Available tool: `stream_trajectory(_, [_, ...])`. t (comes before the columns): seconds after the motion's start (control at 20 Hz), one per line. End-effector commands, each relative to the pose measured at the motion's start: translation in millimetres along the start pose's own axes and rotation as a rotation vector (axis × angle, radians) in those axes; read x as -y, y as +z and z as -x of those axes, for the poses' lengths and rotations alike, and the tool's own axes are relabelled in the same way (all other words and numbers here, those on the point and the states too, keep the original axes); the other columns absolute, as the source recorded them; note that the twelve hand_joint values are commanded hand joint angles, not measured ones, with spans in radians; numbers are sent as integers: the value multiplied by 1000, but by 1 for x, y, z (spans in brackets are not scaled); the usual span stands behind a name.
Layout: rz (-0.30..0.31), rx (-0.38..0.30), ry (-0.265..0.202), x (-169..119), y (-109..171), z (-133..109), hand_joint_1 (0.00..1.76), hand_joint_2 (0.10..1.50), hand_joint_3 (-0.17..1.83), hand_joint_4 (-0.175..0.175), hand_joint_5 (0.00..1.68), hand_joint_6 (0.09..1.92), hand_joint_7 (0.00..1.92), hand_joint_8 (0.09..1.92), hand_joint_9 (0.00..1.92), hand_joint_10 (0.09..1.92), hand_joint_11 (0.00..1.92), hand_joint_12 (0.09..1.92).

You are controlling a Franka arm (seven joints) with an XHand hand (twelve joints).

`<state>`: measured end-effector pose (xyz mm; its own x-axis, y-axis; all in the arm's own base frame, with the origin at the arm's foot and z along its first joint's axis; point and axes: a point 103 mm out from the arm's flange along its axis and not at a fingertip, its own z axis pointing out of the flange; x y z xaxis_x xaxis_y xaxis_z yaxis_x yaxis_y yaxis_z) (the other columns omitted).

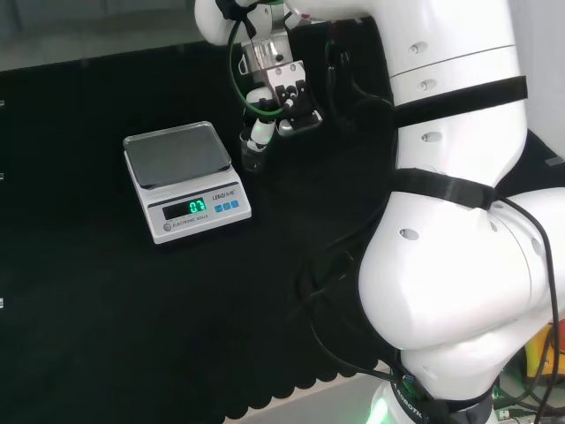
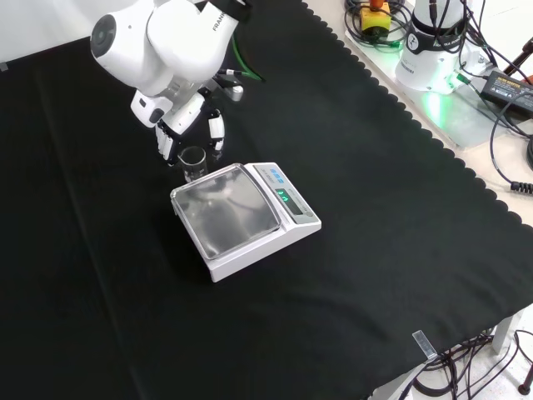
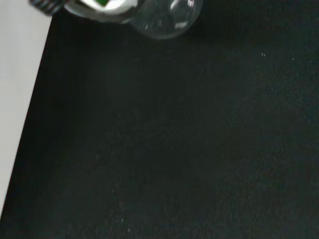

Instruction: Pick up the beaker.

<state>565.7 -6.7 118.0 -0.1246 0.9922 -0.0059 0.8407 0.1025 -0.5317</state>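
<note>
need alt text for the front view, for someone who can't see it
The robot hand reaches down around a small clear beaker on black cloth, fingers either side of it. A white scale with an empty pan sits just in front.

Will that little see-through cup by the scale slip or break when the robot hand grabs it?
Probably slippery: the small clear glass beaker has smooth, shiny walls. It looks breakable too, being thin and see-through, so a bump against the white scale beside it might crack it. It seems empty, so likely light and easy to tip if the black and white hand nudges its rim.
</note>
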Motion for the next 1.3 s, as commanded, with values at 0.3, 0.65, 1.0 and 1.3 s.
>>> stream_trajectory(0.3, [91,14,30,-10,-4,2,1022,837,431,-40,922,810,855,848,987,503,1107,909])
stream_trajectory(0.65, [62,70,88,-3,-24,3,1092,1064,31,29,1051,897,1023,797,1146,391,1248,812])
stream_trajectory(1.0, [53,125,151,25,-67,1,1103,1069,14,7,1062,883,1065,784,1208,354,1300,775])
stream_trajectory(1.3, [38,148,150,65,-107,0,1109,1069,11,-8,1066,878,1076,780,1234,331,1325,749])
